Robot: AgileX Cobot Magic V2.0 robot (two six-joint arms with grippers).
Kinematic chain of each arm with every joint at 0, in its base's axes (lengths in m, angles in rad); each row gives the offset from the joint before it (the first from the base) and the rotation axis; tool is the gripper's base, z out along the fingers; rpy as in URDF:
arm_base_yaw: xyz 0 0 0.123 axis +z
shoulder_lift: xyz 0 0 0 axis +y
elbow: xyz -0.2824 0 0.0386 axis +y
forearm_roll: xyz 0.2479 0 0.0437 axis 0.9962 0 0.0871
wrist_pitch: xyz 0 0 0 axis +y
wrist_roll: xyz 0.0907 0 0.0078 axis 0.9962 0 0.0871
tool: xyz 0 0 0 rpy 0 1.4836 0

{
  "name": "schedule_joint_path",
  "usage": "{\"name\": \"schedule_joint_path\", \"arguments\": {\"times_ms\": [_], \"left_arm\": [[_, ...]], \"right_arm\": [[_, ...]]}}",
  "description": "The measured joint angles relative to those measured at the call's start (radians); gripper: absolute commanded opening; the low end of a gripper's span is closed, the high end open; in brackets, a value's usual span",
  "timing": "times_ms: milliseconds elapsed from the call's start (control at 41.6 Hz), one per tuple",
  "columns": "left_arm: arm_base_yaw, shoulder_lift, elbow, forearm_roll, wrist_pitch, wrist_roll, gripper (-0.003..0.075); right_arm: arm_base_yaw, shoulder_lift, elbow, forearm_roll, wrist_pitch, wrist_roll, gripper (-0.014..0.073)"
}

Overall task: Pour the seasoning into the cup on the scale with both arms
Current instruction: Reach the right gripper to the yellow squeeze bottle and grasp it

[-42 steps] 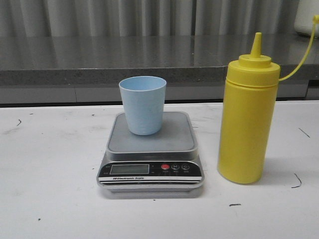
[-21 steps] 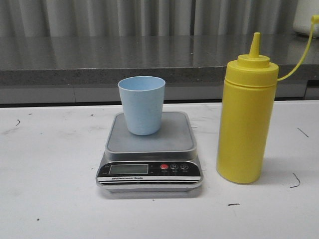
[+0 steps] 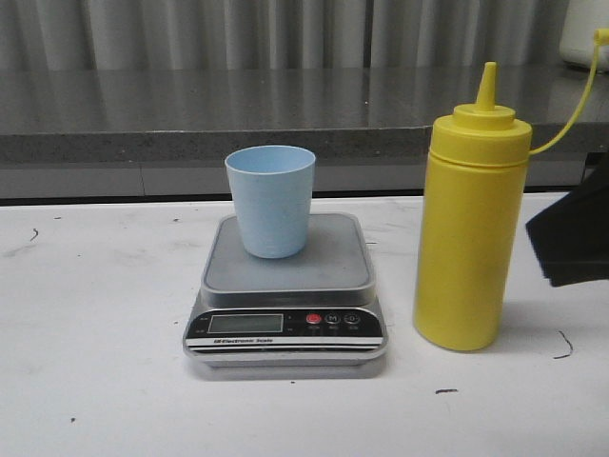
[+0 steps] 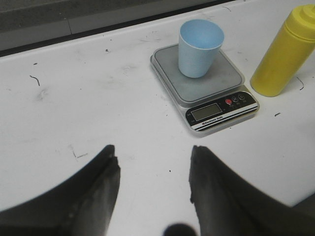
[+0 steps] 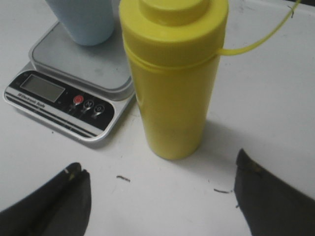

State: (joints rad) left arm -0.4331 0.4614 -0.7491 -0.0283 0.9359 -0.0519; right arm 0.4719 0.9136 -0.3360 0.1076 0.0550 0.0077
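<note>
A yellow squeeze bottle (image 3: 471,228) stands upright on a white bench (image 3: 95,381), just right of a scale (image 3: 285,290) and apart from it. Its cone nozzle is uncovered, and the thin tethered cap (image 3: 601,36) hangs out to the right. On the scale's grey platform sits a pale blue cup (image 3: 271,200), upright; the left wrist view shows no seasoning in it.

By the look of it, the pour has not begun: the bottle is untouched, and gripping, lifting and tipping it over the cup are all left to do.

The right gripper (image 5: 157,196) is low and near the bottle, its jaws spread wide to either side with nothing between them. The left gripper (image 4: 152,169) hangs well back from the scale, jaws also spread and empty.

The scale's front reads "Electronic Scale". Its display appears blank. Beside it sit one red and two dark buttons, their markings too small to read.
</note>
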Motion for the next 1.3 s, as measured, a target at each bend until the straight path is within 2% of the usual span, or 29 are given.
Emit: {"name": "schedule_joint_path", "arguments": {"times_ms": [144, 264, 817, 962, 1298], "left_arm": [[0.000, 0.000, 0.000, 0.000, 0.000, 0.000, 0.0334], [0.000, 0.000, 0.000, 0.000, 0.000, 0.000, 0.0334], [0.000, 0.000, 0.000, 0.000, 0.000, 0.000, 0.0334], [0.000, 0.000, 0.000, 0.000, 0.000, 0.000, 0.0334], [0.000, 0.000, 0.000, 0.000, 0.000, 0.000, 0.0334]], "right_arm": [[0.000, 0.100, 0.079, 0.005, -0.282, 0.000, 0.0615], [0.000, 0.196, 0.094, -0.002, -0.451, 0.000, 0.0615], [0.000, 0.636, 0.094, -0.002, -1.088, 0.013, 0.0615], [0.000, 0.723, 0.091, -0.002, -1.176, 0.045, 0.0615], [0.000, 0.839, 0.024, -0.004, -1.189, 0.052, 0.0593]]}}
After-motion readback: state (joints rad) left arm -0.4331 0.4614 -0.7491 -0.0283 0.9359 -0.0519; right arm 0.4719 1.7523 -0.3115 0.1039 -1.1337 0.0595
